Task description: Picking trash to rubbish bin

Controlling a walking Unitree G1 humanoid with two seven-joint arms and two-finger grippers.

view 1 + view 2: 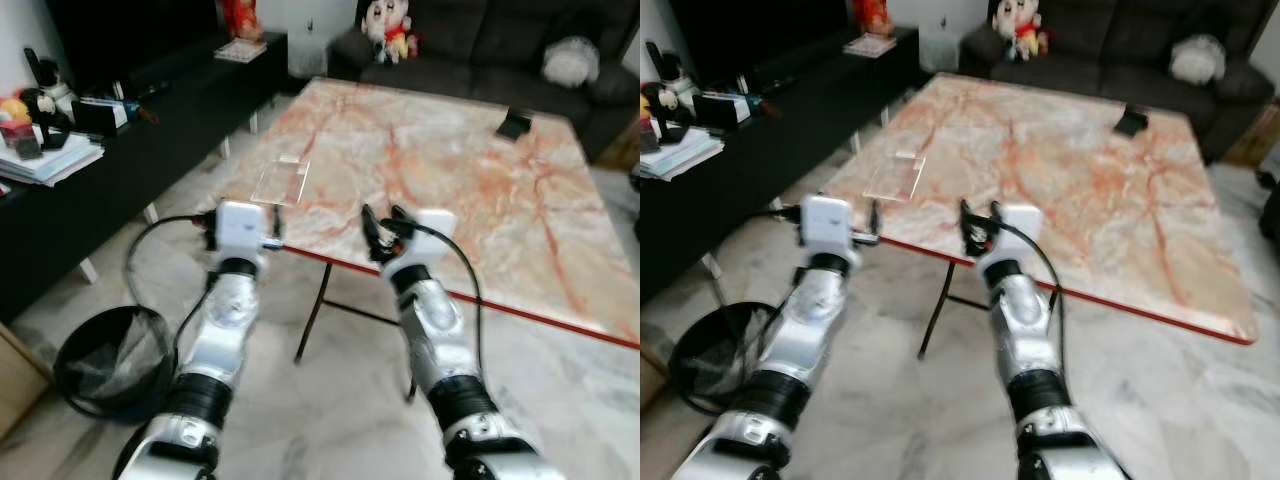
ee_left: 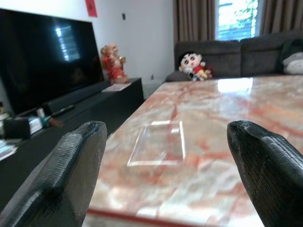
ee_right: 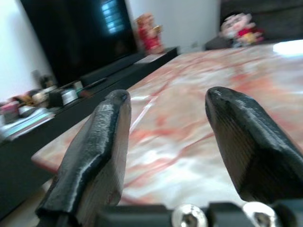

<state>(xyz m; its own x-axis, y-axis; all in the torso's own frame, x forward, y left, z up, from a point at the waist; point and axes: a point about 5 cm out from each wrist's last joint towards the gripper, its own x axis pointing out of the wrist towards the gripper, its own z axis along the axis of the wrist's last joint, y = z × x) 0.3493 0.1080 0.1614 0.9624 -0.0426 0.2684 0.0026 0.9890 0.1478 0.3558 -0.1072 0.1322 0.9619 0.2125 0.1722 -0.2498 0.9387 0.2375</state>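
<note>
1. The left gripper is held at the near edge of the marble table, fingers spread, empty
2. The right gripper is likewise spread at that edge
3. A clear plastic tray lies on the table just beyond the left gripper
4. A black mesh bin stands on the floor, left

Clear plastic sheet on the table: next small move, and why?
Probably ease the left claw forward toward the clear plastic sheet. It lies flat on the table ahead of the open fingers, untouched, and the bin waits on the floor to the left.
</note>
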